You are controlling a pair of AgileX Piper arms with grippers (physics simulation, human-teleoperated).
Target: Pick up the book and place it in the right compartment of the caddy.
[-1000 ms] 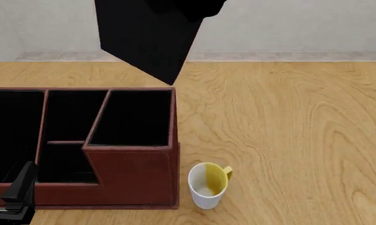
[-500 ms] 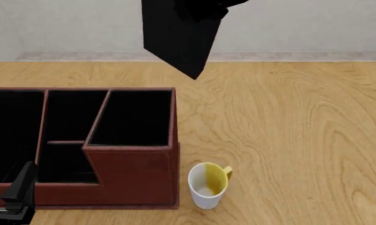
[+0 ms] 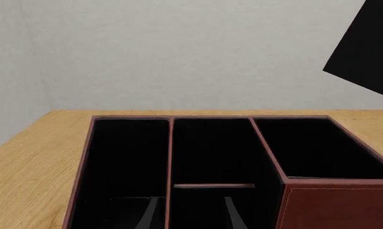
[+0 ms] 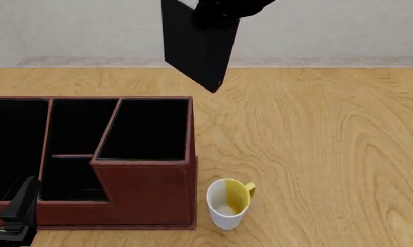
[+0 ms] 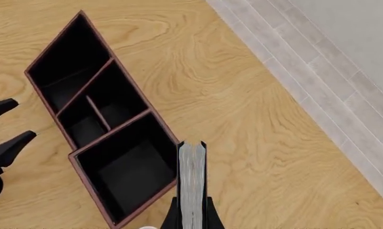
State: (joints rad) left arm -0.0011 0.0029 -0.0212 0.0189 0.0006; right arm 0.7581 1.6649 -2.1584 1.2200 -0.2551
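The dark book [image 4: 198, 46] hangs in the air, tilted, its lowest corner above the table behind the caddy's right end. My right gripper [image 4: 223, 9] is shut on its top edge. The right wrist view looks down the book's white page edge [image 5: 192, 181] between the fingers, next to the right compartment [image 5: 124, 176]. The reddish-brown caddy [image 4: 148, 193] stands at the front left, and its right compartment [image 4: 148, 131] is black inside. My left gripper [image 4: 17, 213] sits low at the caddy's front left, fingers [image 3: 232, 217] open and holding nothing.
A white mug with a yellow inside [image 4: 228, 203] stands just right of the caddy's front corner. The book's corner [image 3: 369, 52] shows in the left wrist view above the caddy wall [image 3: 331, 205]. A grey wall closes off the table's far edge.
The book has swung right, from over the caddy's far rim to beyond its right end, and turned more upright. The left gripper has stayed put.
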